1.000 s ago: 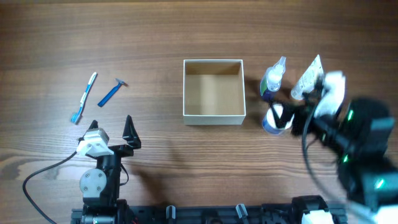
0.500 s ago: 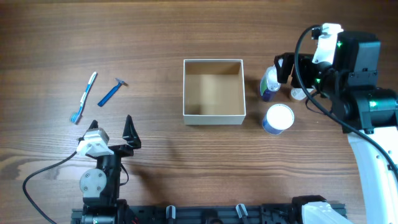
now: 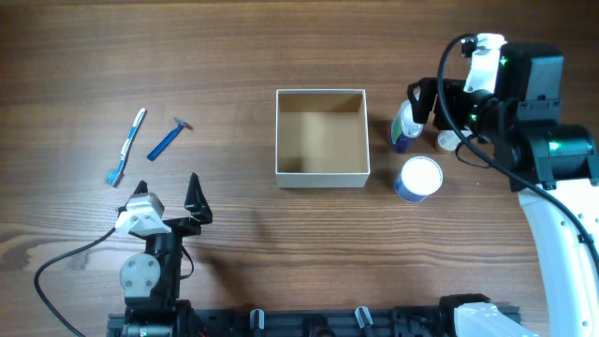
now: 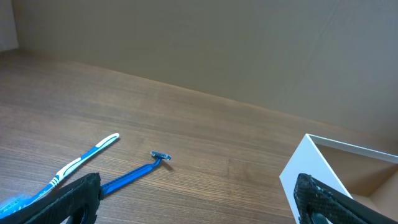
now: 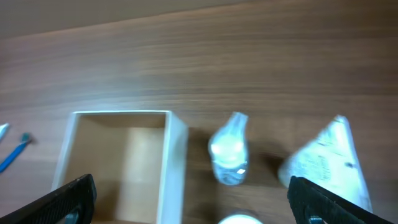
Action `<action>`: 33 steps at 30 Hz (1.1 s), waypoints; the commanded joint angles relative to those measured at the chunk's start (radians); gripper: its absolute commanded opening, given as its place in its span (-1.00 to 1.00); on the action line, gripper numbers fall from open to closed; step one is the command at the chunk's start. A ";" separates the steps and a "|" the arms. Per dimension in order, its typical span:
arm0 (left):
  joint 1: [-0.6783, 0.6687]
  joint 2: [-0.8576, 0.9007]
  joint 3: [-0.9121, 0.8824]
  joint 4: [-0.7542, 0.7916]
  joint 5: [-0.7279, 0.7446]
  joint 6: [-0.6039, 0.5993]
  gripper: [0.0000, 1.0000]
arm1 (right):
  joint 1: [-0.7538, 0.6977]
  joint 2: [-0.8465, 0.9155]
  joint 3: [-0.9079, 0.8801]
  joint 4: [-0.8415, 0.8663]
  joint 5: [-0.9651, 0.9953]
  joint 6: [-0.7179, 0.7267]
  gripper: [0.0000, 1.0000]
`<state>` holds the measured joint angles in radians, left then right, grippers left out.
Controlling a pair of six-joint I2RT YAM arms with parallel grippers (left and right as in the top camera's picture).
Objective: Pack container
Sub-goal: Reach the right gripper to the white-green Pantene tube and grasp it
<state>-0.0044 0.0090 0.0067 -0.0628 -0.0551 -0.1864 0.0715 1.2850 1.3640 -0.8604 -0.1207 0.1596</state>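
The container (image 3: pixel 321 177) is a square open box with white walls and a brown inside, standing mid-table with nothing in it. It also shows in the left wrist view (image 4: pixel 311 171) and the right wrist view (image 5: pixel 177 155). My right gripper (image 3: pixel 440 108) hovers open above a small clear bottle (image 3: pixel 402 129) and a white tube (image 3: pixel 447 140), just right of the container; in the right wrist view the open jaws (image 5: pixel 193 208) frame the bottle (image 5: pixel 228 149) and the tube (image 5: pixel 326 162). My left gripper (image 3: pixel 168 192) is open and empty at the front left, and its open jaws (image 4: pixel 199 202) show in the left wrist view.
A blue jar with a white lid (image 3: pixel 418 178) stands in front of the bottle. A toothbrush (image 3: pixel 126 147) and a blue razor (image 3: pixel 169 139) lie at the left, and both show in the left wrist view, the toothbrush (image 4: pixel 81 160) left of the razor (image 4: pixel 134 175).
My right arm has swung back, over the bottle and tube. The left arm and the objects have not moved.
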 commanded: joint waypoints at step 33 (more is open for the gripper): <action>0.005 -0.002 -0.001 -0.005 -0.013 -0.011 0.99 | -0.185 0.276 0.008 -0.016 0.124 0.072 0.46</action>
<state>-0.0044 0.0093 0.0067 -0.0628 -0.0551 -0.1864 -0.1123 1.5364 1.3640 -0.8669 0.0204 0.2001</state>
